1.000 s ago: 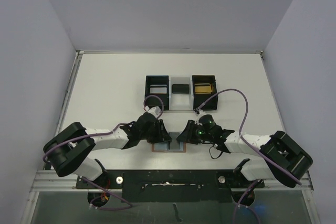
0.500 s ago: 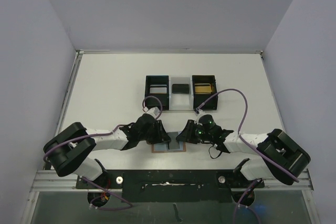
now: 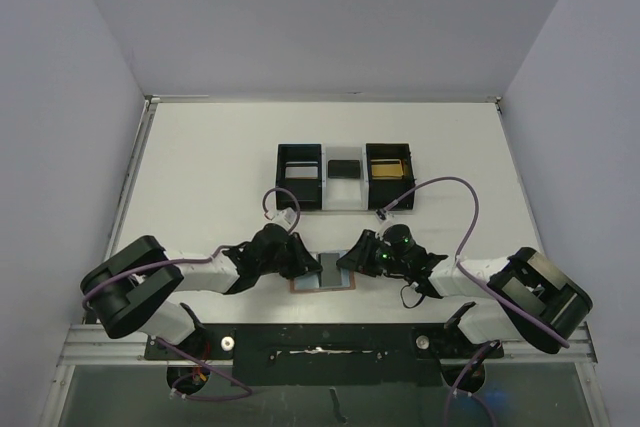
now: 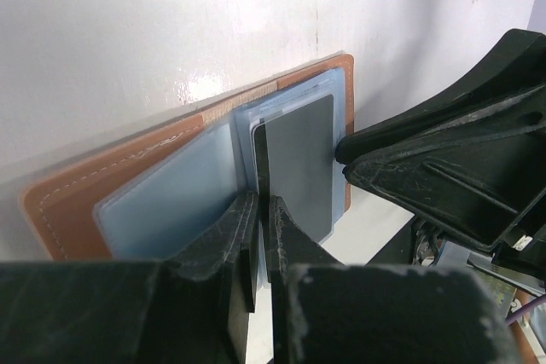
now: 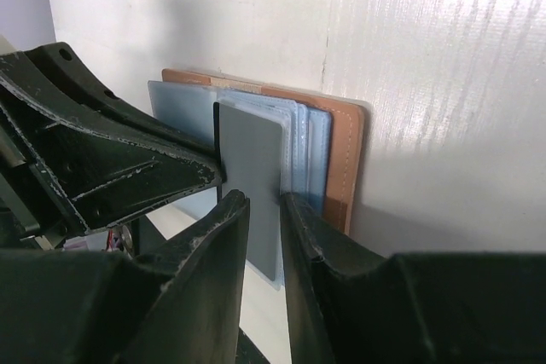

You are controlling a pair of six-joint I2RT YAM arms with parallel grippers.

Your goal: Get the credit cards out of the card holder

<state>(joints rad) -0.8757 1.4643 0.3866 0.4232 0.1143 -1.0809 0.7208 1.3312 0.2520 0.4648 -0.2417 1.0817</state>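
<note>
A robotics lab: bare pale walls [image 3: 330, 17] are enclosing a white counter [image 3: 210, 157], with the left arm [image 3: 195, 269] and right arm [image 3: 480, 272] sitting bolted to a metal rail [image 3: 110, 345].

Three credit cards [image 3: 330, 269] [image 3: 344, 168] [image 3: 388, 166], one card holder [image 3: 345, 285], one three-compartment tray [image 3: 298, 150], two hands [image 4: 261, 210] [image 5: 263, 204]

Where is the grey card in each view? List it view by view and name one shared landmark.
Top external: grey card sits low centre, on the open wallet.
Left wrist: centre, standing out of the blue pockets.
Right wrist: centre-left, in front of the blue pockets.
Shared landmark: the wallet's tan leather edge, visible in all three views.
</note>
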